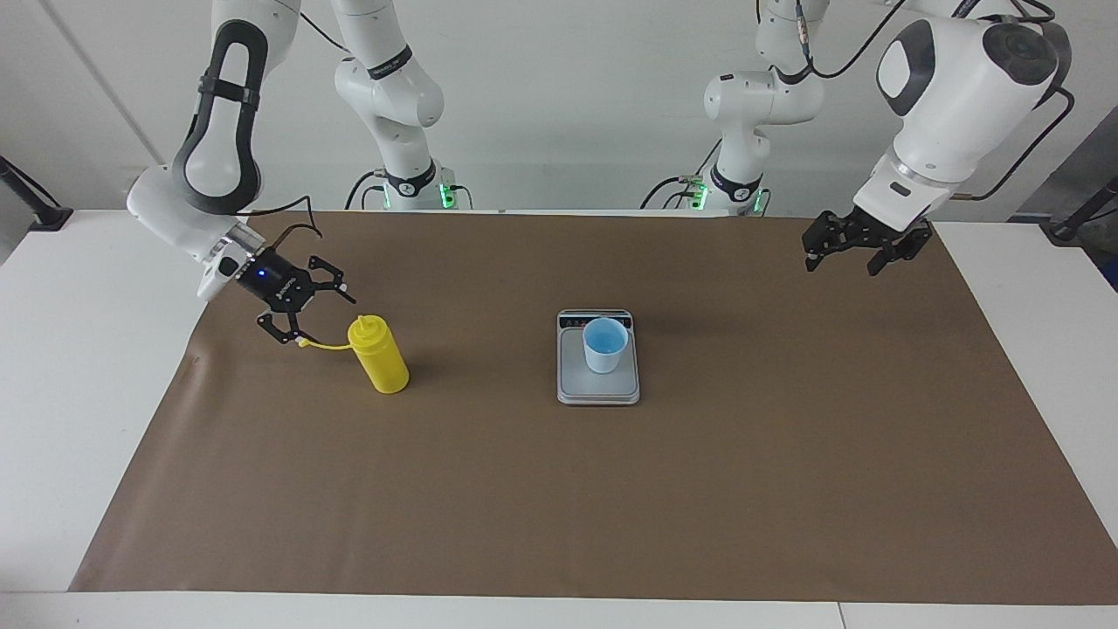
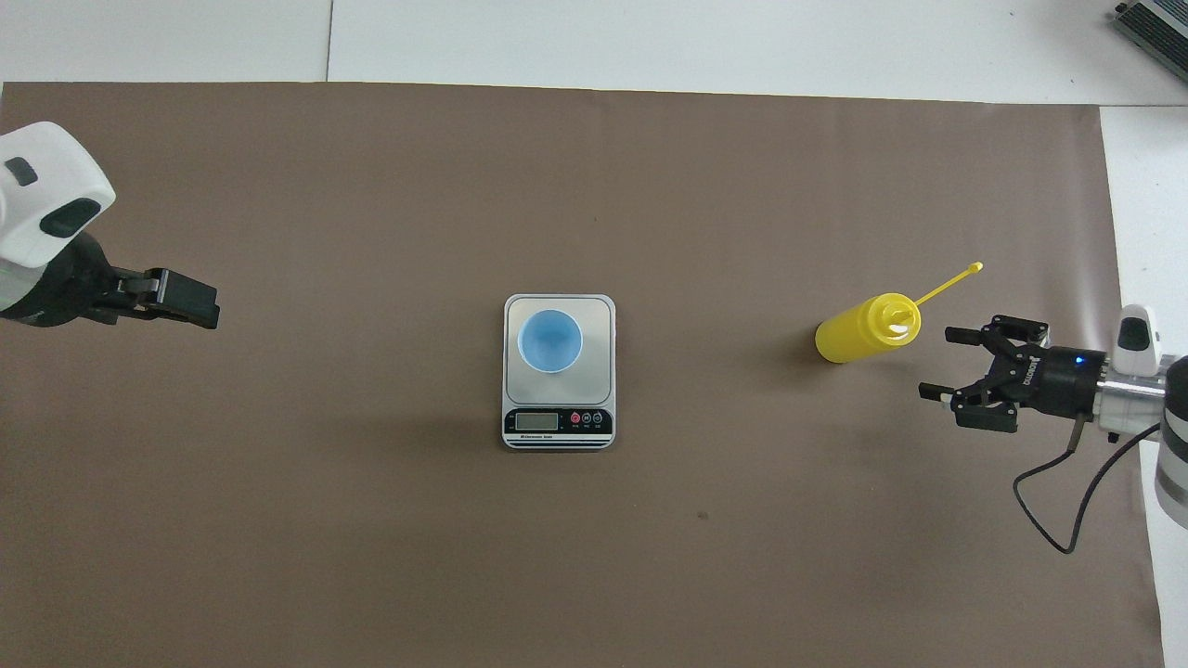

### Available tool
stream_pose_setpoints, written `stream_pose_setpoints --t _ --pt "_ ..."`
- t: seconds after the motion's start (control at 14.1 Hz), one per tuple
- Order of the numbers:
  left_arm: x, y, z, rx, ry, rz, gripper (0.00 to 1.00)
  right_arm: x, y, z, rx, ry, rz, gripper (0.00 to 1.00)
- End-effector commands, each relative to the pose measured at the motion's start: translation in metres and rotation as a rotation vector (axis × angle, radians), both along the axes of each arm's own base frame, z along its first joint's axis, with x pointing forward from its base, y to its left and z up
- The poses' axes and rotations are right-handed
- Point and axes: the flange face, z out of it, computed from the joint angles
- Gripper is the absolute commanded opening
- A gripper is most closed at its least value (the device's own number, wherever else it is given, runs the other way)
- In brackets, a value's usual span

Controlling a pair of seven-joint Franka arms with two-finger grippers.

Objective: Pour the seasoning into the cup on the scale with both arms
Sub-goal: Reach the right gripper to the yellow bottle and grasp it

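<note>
Right gripper (image 1: 310, 313), jaws spread and empty, hangs low just beside the yellow seasoning bottle (image 1: 379, 355), at the level of its nozzle and close over the thin cap strap (image 1: 325, 345), which points toward the right arm's end of the table; no finger touches the bottle. The bottle stands upright on the brown mat (image 1: 559, 489), well apart from the grey scale (image 1: 598, 384) at mid-table, whose plate carries the light blue cup (image 1: 604, 345). Left gripper (image 1: 856, 252), also spread and empty, hovers over the mat at the left arm's end, well apart from cup and scale.

Step in hand, as judged: approach to grasp the bottle, 1 of 2 arms engaged; pouring not yet begun. The next move calls for advancing the spread jaws around the bottle's body below the shoulder, clear of the strap, then closing without tipping it.
</note>
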Motion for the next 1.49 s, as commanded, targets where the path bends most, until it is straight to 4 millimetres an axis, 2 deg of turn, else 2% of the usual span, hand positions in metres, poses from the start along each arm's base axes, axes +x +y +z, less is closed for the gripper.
stream_pose_setpoints --t 0.0,0.21,0.36,0.5,0.64,0.71,0.85,0.99,1.42 --pt "-0.001 0.003 0.018 -0.015 0.007 0.036 1.0 0.0 0.007 -0.024 0.053 -0.068 0.032 1.0" --pt "-0.004 0.004 0.023 -0.008 0.019 0.047 1.0 0.002 0.015 -0.06 0.151 -0.119 0.045 1.0" --pt "-0.006 0.005 0.033 0.005 0.017 0.046 1.0 0.005 0.023 -0.071 0.177 -0.155 0.061 1.0" --pt "-0.009 0.006 0.035 0.031 0.008 0.042 1.0 0.008 0.038 -0.071 0.202 -0.162 0.071 1.0" --pt "-0.017 0.005 0.026 0.035 0.021 0.033 1.0 0.013 0.05 -0.068 0.232 -0.175 0.047 1.0" --pt "-0.018 0.006 0.026 0.035 0.021 0.038 1.0 0.015 0.051 -0.067 0.245 -0.182 0.027 1.0" --pt "-0.015 0.008 0.031 0.033 0.006 0.046 1.0 0.022 0.066 -0.064 0.271 -0.196 0.009 1.0" --pt "-0.018 0.008 0.049 0.034 0.009 0.042 1.0 0.023 0.066 -0.064 0.273 -0.197 0.005 1.0" --pt "-0.022 0.007 0.04 0.035 0.016 0.042 1.0 0.023 0.065 -0.065 0.269 -0.197 0.002 1.0"
